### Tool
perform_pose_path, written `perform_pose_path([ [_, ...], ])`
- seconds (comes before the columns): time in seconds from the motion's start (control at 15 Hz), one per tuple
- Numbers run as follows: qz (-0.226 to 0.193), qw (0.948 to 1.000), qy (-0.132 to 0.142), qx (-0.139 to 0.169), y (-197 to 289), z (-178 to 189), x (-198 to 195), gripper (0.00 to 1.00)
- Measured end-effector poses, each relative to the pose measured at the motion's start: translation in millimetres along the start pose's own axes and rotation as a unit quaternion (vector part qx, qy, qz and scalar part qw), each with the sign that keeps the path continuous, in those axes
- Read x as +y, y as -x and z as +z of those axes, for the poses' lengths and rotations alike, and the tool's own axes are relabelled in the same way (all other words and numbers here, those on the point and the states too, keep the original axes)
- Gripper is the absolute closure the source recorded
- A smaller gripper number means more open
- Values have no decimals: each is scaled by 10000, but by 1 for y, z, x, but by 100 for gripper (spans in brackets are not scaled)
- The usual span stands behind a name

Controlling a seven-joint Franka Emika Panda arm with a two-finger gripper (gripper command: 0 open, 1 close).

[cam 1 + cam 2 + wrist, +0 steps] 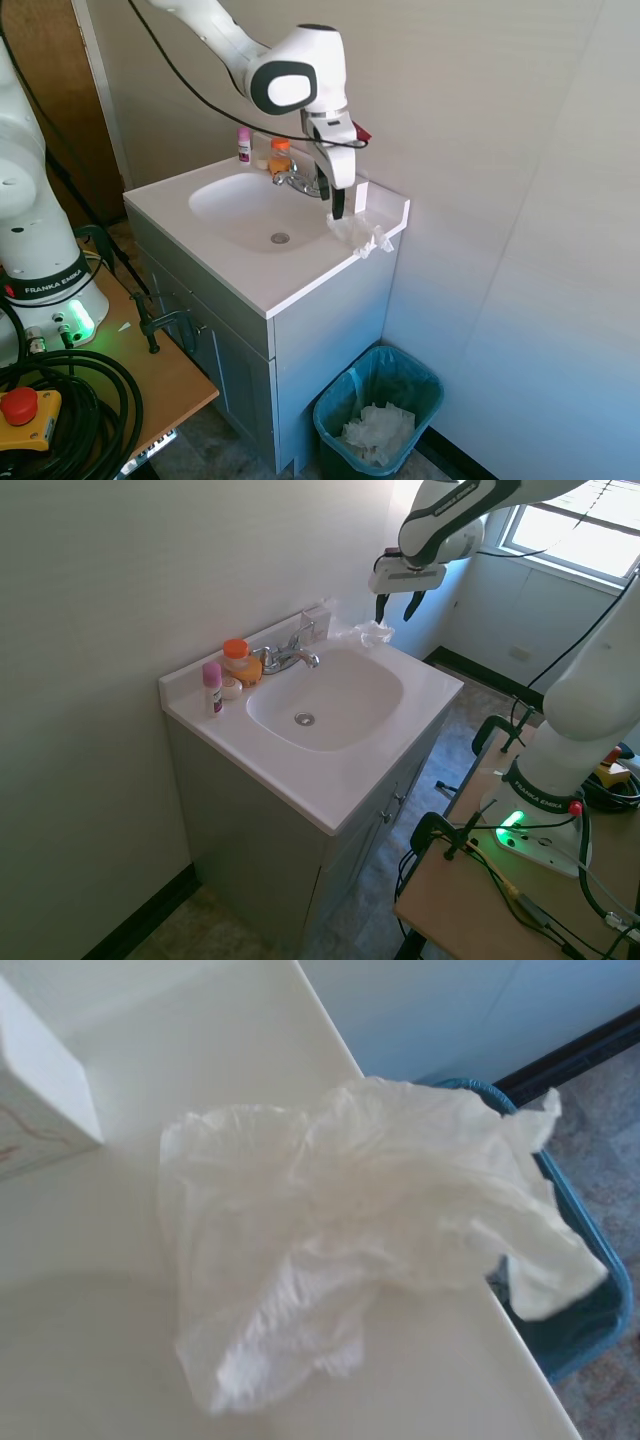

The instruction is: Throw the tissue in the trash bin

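From my station I saw the white vanity counter (300,285), and on the floor beside it the trash bin (335,425). My gripper (397,607) hung with its fingers spread, holding nothing, just above the tissue (362,235), which lay crumpled on the counter's corner, overhanging the edge.

1. We see the tissue (362,236) lying on the vanity top (300,275), at the corner just beside the sink basin (255,210), its edge hanging over the side.
2. The pincer (338,213) hangs directly above the tissue, apart from it in the second exterior view.
3. The faucet (298,180) stands behind the basin, with two small bottles (224,675) beside it along the wall.
4. A small box (40,1100) sits on the top near the tissue, by the back ledge.
5. The trash bin (378,418) stands on the floor below the tissue's corner, beside the cabinet, with a paper wad (378,432) in it.
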State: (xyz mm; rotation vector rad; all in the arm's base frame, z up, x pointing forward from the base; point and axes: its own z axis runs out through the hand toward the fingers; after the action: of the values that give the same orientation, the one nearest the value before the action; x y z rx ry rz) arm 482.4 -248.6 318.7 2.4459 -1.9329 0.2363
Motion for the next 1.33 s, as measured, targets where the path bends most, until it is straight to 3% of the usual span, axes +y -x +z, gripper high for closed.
perform_pose_path([
  [0.2, 44, 10000, 16, -11, -15, 30, -33, 0],
  [0.47, 150, 9998, 117, 22, -37, 54, -49, 0],
  [0.53, 140, 9998, 160, -10, -39, 60, -51, 100],
  [0.8, 76, 9993, 288, -243, -41, 73, -51, 100],
  [1.33, 74, 9989, 313, -347, -43, 69, -54, 100],
])
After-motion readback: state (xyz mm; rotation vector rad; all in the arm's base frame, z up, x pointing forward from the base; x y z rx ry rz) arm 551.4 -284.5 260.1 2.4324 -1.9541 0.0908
